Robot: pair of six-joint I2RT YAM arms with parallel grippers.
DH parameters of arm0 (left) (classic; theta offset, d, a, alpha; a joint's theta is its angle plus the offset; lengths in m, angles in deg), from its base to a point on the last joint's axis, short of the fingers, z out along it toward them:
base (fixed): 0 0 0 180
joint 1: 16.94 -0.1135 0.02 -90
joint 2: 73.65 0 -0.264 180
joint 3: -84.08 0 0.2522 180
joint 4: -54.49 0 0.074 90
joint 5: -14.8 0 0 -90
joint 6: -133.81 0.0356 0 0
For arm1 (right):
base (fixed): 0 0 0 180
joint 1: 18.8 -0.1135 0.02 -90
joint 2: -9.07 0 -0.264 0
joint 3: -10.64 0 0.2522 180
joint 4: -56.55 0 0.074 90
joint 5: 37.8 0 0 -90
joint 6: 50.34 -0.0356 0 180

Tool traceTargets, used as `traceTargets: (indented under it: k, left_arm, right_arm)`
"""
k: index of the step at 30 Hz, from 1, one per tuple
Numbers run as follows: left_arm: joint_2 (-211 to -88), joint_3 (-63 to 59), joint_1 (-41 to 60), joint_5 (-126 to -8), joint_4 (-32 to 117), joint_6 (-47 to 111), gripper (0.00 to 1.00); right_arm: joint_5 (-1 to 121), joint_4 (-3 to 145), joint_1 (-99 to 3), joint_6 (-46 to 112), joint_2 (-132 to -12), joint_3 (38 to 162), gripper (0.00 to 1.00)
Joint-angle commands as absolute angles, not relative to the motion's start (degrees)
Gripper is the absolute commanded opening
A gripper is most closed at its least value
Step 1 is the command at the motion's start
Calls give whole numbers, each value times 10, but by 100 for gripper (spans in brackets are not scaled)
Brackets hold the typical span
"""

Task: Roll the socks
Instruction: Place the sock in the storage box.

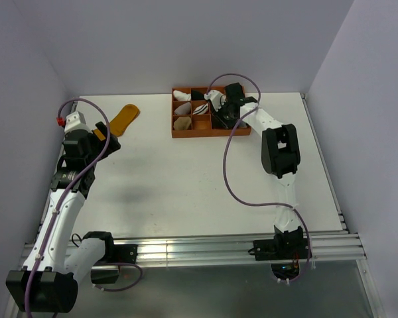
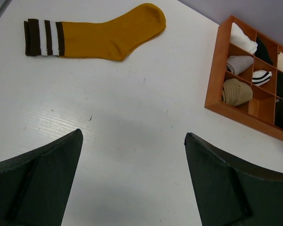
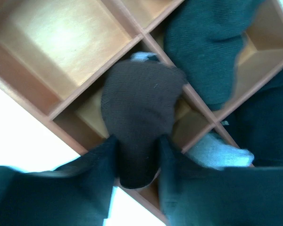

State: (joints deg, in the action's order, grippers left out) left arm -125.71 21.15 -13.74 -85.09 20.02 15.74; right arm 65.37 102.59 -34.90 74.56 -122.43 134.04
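Two claws on show, and the right claw [image 3: 137, 143] has the action. Its fingers [image 3: 96, 165] sit narrow, pinching the lower end of the brown sock [image 3: 139, 99], which is bunched into a roll and pressed against both of them. The picture is blurred, so I can't say how firm that pinch is. The roll hangs right over a cell of the wooden tray [image 3: 70, 33], its far end lying across a divider, not yet down inside. A dark teal bundle [image 3: 207, 42] fills the neighbouring cell.

I'd call this the stowing step for the brown one: rolled, at the tray, not yet dropped. The next move looks like it needs the roll centred over one cell, the fingers parted, then a straight lift so nothing snags on the dividers.

Over on the other side, the left claw [image 2: 133, 136] gapes wide and holds nothing, hovering above bare worktop [image 2: 132, 94]. The yellow sock [image 2: 108, 35] lies flat and unrolled ahead of it, well apart, striped cuff to the left and toe pointing towards the tray. That one looks like the next job, starting with a reach forward to one end. I can't pick out the grey sock for certain.
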Motion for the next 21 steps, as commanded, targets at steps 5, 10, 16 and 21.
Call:
traceTargets:
  k: [5,10,16,21]
  left_arm:
    - [-1256,213,-135,-837,222,165,95]
    - [-1252,214,-135,-837,223,165,94]
    - [-1249,214,-134,-837,223,166,95]
    - [-1247,214,-135,-836,222,166,94]
  right_arm:
    - [678,1083,-349,725,-1205,1334,57]
    - [691,1055,-348,712,-1168,1313,58]
    - [700,1062,-348,710,-1139,1319,59]
    - [700,1057,-348,694,-1124,1317,59]
